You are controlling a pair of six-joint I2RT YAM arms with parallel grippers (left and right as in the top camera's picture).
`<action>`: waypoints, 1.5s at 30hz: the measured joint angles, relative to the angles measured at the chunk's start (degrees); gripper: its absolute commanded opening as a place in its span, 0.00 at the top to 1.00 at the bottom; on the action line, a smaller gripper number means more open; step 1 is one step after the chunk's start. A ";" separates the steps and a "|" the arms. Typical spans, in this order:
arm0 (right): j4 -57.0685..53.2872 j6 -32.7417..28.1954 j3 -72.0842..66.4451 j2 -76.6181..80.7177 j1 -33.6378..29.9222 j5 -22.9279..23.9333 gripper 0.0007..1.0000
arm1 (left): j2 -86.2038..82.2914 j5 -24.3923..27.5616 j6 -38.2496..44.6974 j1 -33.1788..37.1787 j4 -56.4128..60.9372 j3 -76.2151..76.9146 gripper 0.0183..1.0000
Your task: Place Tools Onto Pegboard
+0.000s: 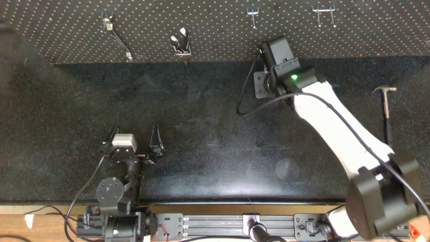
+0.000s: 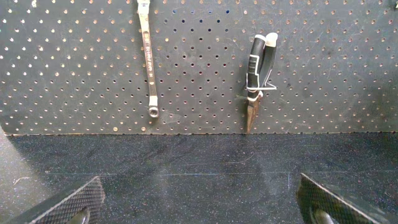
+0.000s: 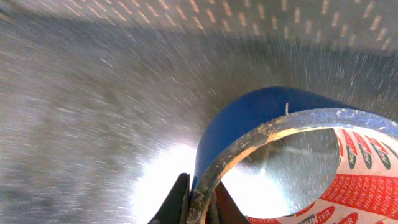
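Note:
A roll of blue tape (image 3: 261,118) with a cardboard core fills the right wrist view, and my right gripper (image 3: 198,205) is shut on its wall, one finger inside the ring and one outside. From above, that gripper (image 1: 263,75) is held close to the foot of the pegboard (image 1: 215,27), the roll (image 1: 259,85) hanging below it. A wrench (image 2: 149,62) and black-handled pliers (image 2: 257,68) hang on the board. My left gripper (image 1: 138,138) stands open over the black mat near its base, holding nothing.
A hammer (image 1: 386,107) lies on the mat at the far right. Two bare metal hooks (image 1: 252,13) (image 1: 324,13) stick out of the pegboard above the right gripper. A black cable (image 1: 245,101) loops down from the right wrist.

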 measured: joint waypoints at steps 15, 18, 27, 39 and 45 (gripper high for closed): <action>12.09 0.46 0.57 -13.33 4.59 -0.02 0.93 | 0.00 0.00 0.00 0.00 0.00 0.00 0.01; 11.67 0.46 0.57 -15.85 4.59 0.02 0.93 | 0.00 0.00 0.00 0.00 0.00 0.00 0.01; 19.06 0.37 0.57 -16.33 4.61 0.46 0.93 | 0.00 0.00 0.00 0.00 0.00 0.00 0.01; 26.56 -2.64 0.57 -7.98 4.61 1.86 0.93 | 0.00 0.00 0.00 0.00 0.00 0.00 0.01; 27.78 -3.10 0.57 -5.31 4.61 2.19 0.93 | 0.00 0.00 0.00 0.00 0.00 0.00 0.00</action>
